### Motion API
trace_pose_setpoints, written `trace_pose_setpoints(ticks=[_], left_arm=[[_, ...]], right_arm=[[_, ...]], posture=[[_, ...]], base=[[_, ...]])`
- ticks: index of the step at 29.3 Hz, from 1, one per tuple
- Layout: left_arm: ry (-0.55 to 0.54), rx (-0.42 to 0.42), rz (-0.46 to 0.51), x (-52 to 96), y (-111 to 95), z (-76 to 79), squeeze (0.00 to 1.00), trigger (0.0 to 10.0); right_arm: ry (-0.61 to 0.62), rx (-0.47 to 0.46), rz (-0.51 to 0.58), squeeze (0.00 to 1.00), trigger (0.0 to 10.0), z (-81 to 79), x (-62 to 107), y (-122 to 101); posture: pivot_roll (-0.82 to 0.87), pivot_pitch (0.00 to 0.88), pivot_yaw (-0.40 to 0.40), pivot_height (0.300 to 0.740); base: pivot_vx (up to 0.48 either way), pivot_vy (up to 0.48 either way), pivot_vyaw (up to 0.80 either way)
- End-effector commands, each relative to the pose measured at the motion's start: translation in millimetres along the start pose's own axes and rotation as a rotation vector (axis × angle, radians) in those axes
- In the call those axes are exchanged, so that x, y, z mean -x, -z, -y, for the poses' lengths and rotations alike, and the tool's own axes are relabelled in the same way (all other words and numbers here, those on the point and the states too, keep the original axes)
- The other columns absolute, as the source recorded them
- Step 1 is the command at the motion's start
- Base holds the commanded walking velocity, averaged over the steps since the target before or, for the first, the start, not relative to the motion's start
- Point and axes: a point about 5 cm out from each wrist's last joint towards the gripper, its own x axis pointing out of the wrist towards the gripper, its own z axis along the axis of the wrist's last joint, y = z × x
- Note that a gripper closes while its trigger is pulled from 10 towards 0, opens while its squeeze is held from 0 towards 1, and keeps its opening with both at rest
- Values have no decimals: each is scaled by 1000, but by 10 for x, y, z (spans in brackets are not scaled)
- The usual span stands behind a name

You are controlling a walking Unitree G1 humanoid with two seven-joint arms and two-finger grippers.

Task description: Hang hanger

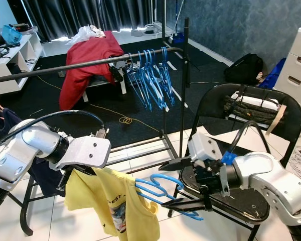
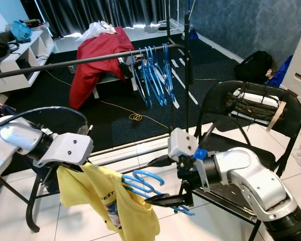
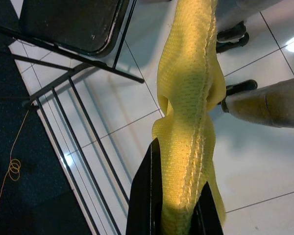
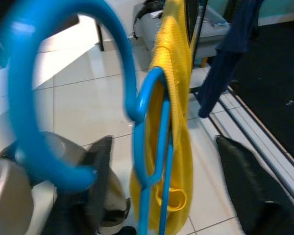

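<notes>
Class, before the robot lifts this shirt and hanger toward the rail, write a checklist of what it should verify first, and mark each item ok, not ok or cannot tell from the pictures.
1. Left gripper pinches the yellow shirt: ok, fabric sits between its fingers.
2. Right gripper has the blue hanger: cannot tell, the fingers straddle it and look open.
3. Hanger is inside the shirt: ok at one end; the far shoulder cannot be told.
4. Hook is free and uncovered: ok.
5. Rail has free space left of the hanging blue hangers: ok.
6. Black folding chair stands close by the right arm: not ok.
</notes>
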Motion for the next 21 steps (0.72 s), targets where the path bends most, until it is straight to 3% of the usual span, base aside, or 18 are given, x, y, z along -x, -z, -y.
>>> trace_pose_setpoints(ticks=[1, 20, 21], left_arm=[[-21, -24, 24, 19, -79, -51, 0, 10000], [-56, -29, 112, 58, -235, -106, 0, 10000], [-20, -1, 146, 66, -229, -80, 439, 10000]], right_arm=[[-1, 14, -14, 0, 0, -3, -64, 23], [58, 4, -41, 0, 0, 21, -93, 119], [71, 8, -38, 0, 0, 38, -79, 114]], posture=[[-107, 0, 97, 736], [-110, 0, 101, 736], [-111, 0, 102, 736]], base=[[0, 0, 0], [0, 0, 0], [0, 0, 0]])
